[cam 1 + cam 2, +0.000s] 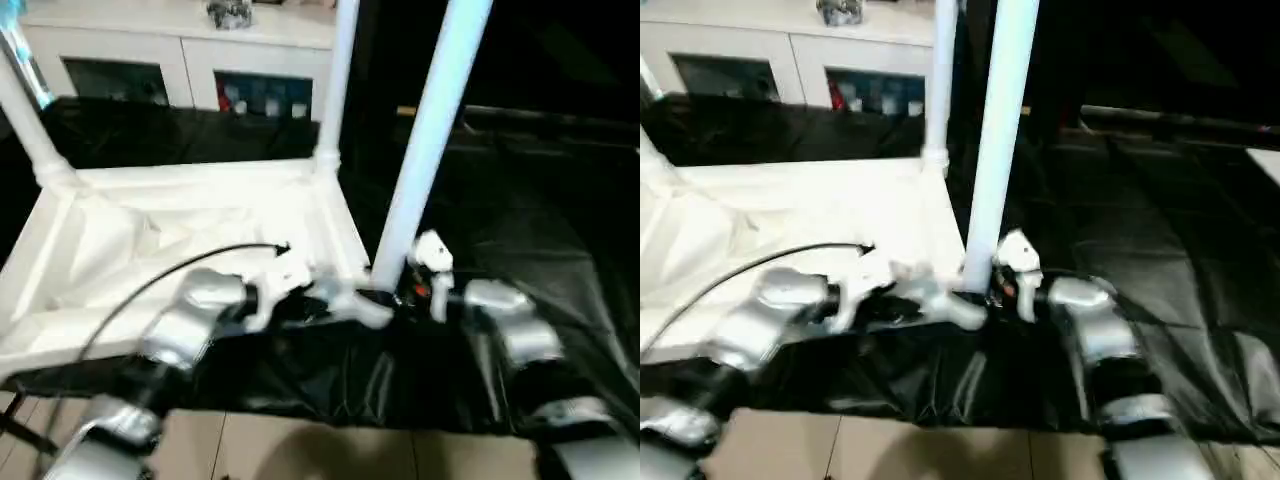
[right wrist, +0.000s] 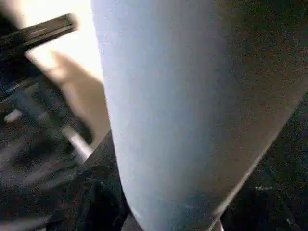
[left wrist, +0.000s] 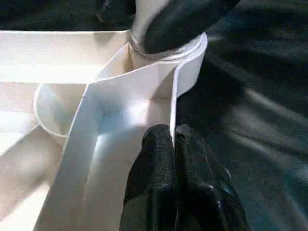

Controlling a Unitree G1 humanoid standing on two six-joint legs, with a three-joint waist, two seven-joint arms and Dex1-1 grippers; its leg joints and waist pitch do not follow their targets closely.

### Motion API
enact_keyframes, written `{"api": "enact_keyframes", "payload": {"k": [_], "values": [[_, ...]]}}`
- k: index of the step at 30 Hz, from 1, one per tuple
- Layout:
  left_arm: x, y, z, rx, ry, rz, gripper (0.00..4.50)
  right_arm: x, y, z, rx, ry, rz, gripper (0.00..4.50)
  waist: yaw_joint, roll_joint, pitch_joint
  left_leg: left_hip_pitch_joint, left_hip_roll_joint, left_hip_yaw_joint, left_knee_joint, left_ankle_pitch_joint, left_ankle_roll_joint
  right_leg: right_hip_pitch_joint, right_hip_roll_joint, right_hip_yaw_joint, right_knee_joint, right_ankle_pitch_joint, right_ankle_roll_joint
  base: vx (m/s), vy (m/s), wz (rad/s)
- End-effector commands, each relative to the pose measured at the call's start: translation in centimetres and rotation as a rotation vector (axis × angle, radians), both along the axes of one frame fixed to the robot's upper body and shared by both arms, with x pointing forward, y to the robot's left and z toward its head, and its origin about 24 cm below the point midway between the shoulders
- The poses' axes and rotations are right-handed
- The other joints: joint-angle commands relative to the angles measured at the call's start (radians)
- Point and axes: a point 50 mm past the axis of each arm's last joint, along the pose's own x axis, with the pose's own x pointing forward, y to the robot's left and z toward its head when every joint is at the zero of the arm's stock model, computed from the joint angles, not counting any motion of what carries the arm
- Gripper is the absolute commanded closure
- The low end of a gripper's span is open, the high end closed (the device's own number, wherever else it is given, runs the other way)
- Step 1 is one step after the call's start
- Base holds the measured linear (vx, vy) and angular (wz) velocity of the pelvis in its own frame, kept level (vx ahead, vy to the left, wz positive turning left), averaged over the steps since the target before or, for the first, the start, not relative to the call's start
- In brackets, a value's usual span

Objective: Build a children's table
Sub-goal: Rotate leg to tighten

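The white tabletop (image 1: 200, 240) lies upside down on a black cloth, ribbed side up. Two white legs stand in its far sockets, one at the far left (image 1: 25, 120) and one at the far right (image 1: 338, 80). A third leg (image 1: 430, 140) rises, leaning a little, from the near right corner socket (image 3: 192, 53). My right gripper (image 1: 395, 295) is shut on this leg just above the socket; the leg (image 2: 183, 110) looms close in the right wrist view. My left gripper (image 3: 173, 144) is shut on the tabletop's rim wall right beside that socket.
A white cabinet (image 1: 180, 60) with glass doors stands behind the work. The black cloth (image 1: 520, 200) spreads wide to the right. A black cable (image 1: 150, 285) arcs over my left forearm. Tiled floor (image 1: 300, 450) shows at the near edge.
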Motion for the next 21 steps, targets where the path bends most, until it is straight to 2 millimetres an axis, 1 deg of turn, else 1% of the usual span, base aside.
{"api": "enact_keyframes", "payload": {"k": [1,2,3,4,6,7,9,10,11,12,13,14,15,16,17,18,19,20,21], "values": [[1.4,-2.3,1.8,-0.053,-0.098,0.097,4.50,-1.1,2.6,-2.9,-0.044,0.119,-0.020,2.54,-0.012,0.001,-0.048,0.018,0.012,-0.009,-0.069,-0.386,-0.005,0.020,-0.072,0.029,-0.121,-0.647,-0.086,0.000,0.000,0.00],[1.6,-2.8,1.8,-0.061,-0.099,0.117,4.50,-0.9,3.0,-3.0,-0.045,0.129,-0.060,2.54,-0.014,0.000,-0.049,0.016,0.012,-0.011,-0.070,-0.389,-0.004,0.023,-0.072,0.027,-0.123,-0.651,-0.081,0.000,0.000,0.00],[1.7,-3.1,1.9,-0.066,-0.099,0.130,4.50,-0.8,3.4,-3.1,-0.046,0.136,-0.084,2.54,-0.019,0.001,-0.050,0.010,0.013,-0.013,-0.073,-0.386,0.000,0.028,-0.072,0.025,-0.124,-0.638,-0.077,0.000,0.000,0.00],[1.8,-3.6,2.0,-0.072,-0.103,0.147,4.50,-0.5,3.9,-3.1,-0.046,0.143,-0.122,2.54,-0.023,0.006,-0.052,0.006,0.015,-0.014,-0.077,-0.384,0.004,0.030,-0.072,0.025,-0.123,-0.608,-0.082,0.000,0.000,0.00],[2.1,-4.7,2.2,-0.092,-0.108,0.177,4.50,0.1,5.1,-3.0,-0.047,0.157,-0.211,2.54,-0.028,0.006,-0.054,0.005,0.014,-0.016,-0.078,-0.384,0.003,0.030,-0.070,0.023,-0.119,-0.575,-0.095,0.000,0.000,0.00],[2.1,-5.1,2.3,-0.100,-0.109,0.174,4.50,0.2,5.5,-2.9,-0.041,0.159,-0.228,2.54,-0.031,0.005,-0.055,0.002,0.013,-0.014,-0.078,-0.380,0.005,0.031,-0.071,0.025,-0.118,-0.558,-0.101,0.000,0.000,0.00],[1.9,-5.7,2.5,-0.110,-0.119,0.143,4.50,0.6,6.6,-2.2,-0.027,0.128,-0.214,2.54,-0.029,0.005,-0.056,0.003,0.014,-0.012,-0.078,-0.381,0.011,0.030,-0.072,0.027,-0.118,-0.540,-0.107,0.000,0.000,0.00],[1.9,-5.7,2.5,-0.110,-0.119,0.143,4.50,0.6,6.6,-2.2,-0.027,0.128,-0.214,2.54,-0.027,0.005,-0.056,0.003,0.015,-0.011,-0.077,-0.376,0.017,0.030,-0.073,0.030,-0.117,-0.521,-0.114,0.000,0.000,0.00],[1.9,-5.8,2.5,-0.109,-0.124,0.133,4.50,0.7,6.8,-2.0,-0.028,0.112,-0.206,2.20,-0.026,0.005,-0.057,0.003,0.016,-0.010,-0.078,-0.370,0.019,0.030,-0.073,0.031,-0.115,-0.507,-0.119,0.000,0.000,0.00],[1.9,-5.8,2.5,-0.109,-0.124,0.133,4.50,0.7,6.8,-2.0,-0.028,0.112,-0.206,1.85,-0.025,0.005,-0.058,0.001,0.017,-0.008,-0.079,-0.357,0.022,0.031,-0.072,0.034,-0.111,-0.471,-0.131,0.000,0.000,0.00],[1.8,-5.6,2.4,-0.102,-0.133,0.117,4.50,0.8,6.8,-1.7,-0.015,0.102,-0.197,1.83,-0.023,0.002,-0.059,0.001,0.018,-0.006,-0.079,-0.344,0.025,0.032,-0.071,0.036,-0.107,-0.437,-0.144,0.000,0.000,0.00],[1.7,-5.3,2.3,-0.101,-0.136,0.103,4.50,0.9,6.5,-1.5,0.009,0.105,-0.192,1.83,-0.022,0.002,-0.059,0.000,0.018,-0.005,-0.079,-0.339,0.027,0.033,-0.071,0.037,-0.105,-0.424,-0.149,0.000,0.000,0.00],[1.5,-4.6,2.2,-0.097,-0.139,0.084,4.50,1.0,5.7,-1.3,0.030,0.106,-0.179,1.77,-0.021,0.003,-0.059,0.000,0.018,-0.003,-0.078,-0.331,0.031,0.034,-0.072,0.039,-0.102,-0.406,-0.160,0.000,0.000,0.00],[1.5,-4.5,2.2,-0.097,-0.139,0.084,4.50,1.0,5.6,-1.3,0.030,0.105,-0.178,1.64,-0.019,0.003,-0.059,0.000,0.019,-0.003,-0.078,-0.325,0.035,0.036,-0.072,0.040,-0.100,-0.395,-0.166,0.000,0.000,0.00],[1.3,-4.2,2.1,-0.093,-0.137,0.076,4.50,1.0,5.1,-1.2,0.024,0.098,-0.162,1.50,-0.021,0.003,-0.060,-0.003,0.019,-0.002,-0.078,-0.315,0.036,0.038,-0.072,0.040,-0.098,-0.385,-0.168,0.000,0.000,0.00],[1.1,-3.5,1.8,-0.079,-0.130,0.056,4.50,0.8,3.8,-1.0,0.006,0.081,-0.097,1.40,-0.019,-0.004,-0.059,-0.004,0.018,0.000,-0.078,-0.307,0.043,0.040,-0.071,0.040,-0.099,-0.384,-0.169,0.000,0.000,0.00],[1.0,-3.2,1.7,-0.071,-0.127,0.050,4.50,0.7,2.9,-0.9,-0.012,0.072,-0.076,1.37,-0.016,-0.007,-0.062,-0.005,0.020,0.001,-0.075,-0.290,0.054,0.044,-0.073,0.041,-0.096,-0.373,-0.168,0.000,0.000,0.00],[0.9,-3.0,1.7,-0.067,-0.125,0.048,4.50,0.6,2.3,-0.9,-0.023,0.067,-0.065,1.32,-0.013,-0.005,-0.062,-0.006,0.022,0.000,-0.076,-0.274,0.057,0.045,-0.074,0.042,-0.094,-0.357,-0.170,0.000,0.000,0.00],[0.9,-3.0,1.7,-0.067,-0.125,0.048,4.50,0.6,2.2,-0.9,-0.023,0.067,-0.065,1.22,-0.012,-0.005,-0.061,-0.008,0.021,0.002,-0.076,-0.251,0.064,0.046,-0.073,0.042,-0.093,-0.334,-0.176,0.000,0.000,0.00]]}}
